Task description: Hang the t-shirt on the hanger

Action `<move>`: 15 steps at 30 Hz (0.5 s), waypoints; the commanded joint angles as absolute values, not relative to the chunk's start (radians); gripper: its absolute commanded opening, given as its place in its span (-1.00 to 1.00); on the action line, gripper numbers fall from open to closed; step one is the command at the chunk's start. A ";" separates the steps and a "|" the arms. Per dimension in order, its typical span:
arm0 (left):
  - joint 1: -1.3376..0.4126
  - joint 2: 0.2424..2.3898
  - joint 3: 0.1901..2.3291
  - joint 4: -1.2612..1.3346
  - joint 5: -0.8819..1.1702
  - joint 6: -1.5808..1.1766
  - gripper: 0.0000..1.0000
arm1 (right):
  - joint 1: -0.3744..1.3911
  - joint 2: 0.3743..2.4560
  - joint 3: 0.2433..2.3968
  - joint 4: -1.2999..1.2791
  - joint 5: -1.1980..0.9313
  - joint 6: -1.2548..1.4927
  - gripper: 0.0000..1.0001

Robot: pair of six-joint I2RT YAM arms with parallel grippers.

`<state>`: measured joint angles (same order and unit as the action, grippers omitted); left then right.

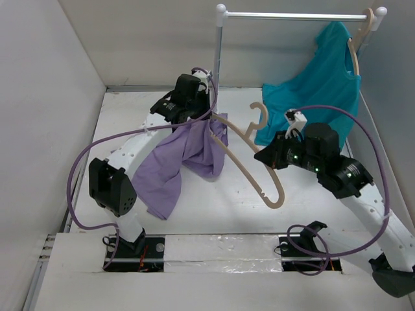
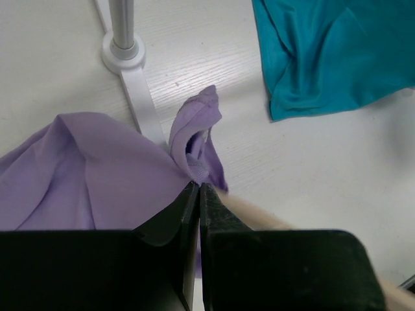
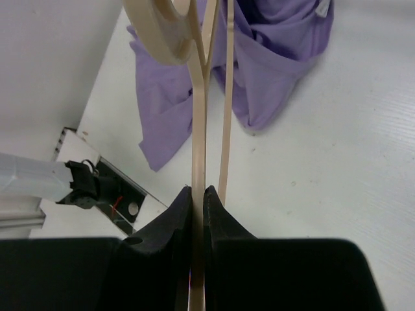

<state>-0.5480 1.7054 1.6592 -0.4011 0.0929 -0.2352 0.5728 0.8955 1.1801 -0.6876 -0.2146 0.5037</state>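
Observation:
The lavender t-shirt (image 1: 170, 170) (image 1: 211, 127) hangs bunched from my left gripper, its lower part lying on the table. In the left wrist view the gripper (image 2: 198, 188) is shut on a fold of the t-shirt (image 2: 97, 175). My right gripper (image 1: 261, 156) is shut on one thin arm of the beige wooden hanger (image 1: 249, 170), held tilted above the table with its hook (image 1: 260, 114) pointing back. In the right wrist view the gripper (image 3: 198, 192) clamps the hanger (image 3: 198, 116), with the t-shirt (image 3: 272, 71) beyond. The hanger's far arm end (image 2: 259, 218) reaches the held fabric.
A white clothes rack has its pole (image 1: 216, 65) just behind my left gripper, its base (image 2: 123, 50) on the table and its bar (image 1: 292, 16) across the back. A teal t-shirt (image 1: 327, 84) hangs from a second hanger (image 1: 363, 32) at the back right. Walls close in the left and back.

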 commanded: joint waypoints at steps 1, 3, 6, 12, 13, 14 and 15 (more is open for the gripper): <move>-0.558 1.640 1.742 -0.376 0.158 -0.239 -1.00 | 0.638 0.931 1.161 -0.580 -0.164 0.526 -1.00; -0.558 1.625 1.750 -0.382 0.191 -0.242 -1.00 | 0.649 0.949 1.164 -0.574 -0.153 0.515 -1.00; -0.586 1.620 1.776 -0.429 0.227 -0.218 -1.00 | 0.649 0.980 1.140 -0.476 -0.147 0.526 -1.00; -0.586 1.576 1.842 -0.515 0.325 -0.216 -1.00 | 0.718 1.055 1.208 -0.288 -0.012 0.528 -1.00; -0.586 1.566 1.877 -0.525 0.322 -0.215 -1.00 | 0.729 1.060 1.224 -0.285 0.023 0.520 -1.00; -0.586 1.559 1.893 -0.540 0.321 -0.213 -1.00 | 0.729 1.066 1.233 -0.278 0.035 0.514 -1.00; -0.586 1.542 1.905 -0.538 0.340 -0.213 -1.00 | 0.738 1.066 1.215 -0.252 0.041 0.517 -1.00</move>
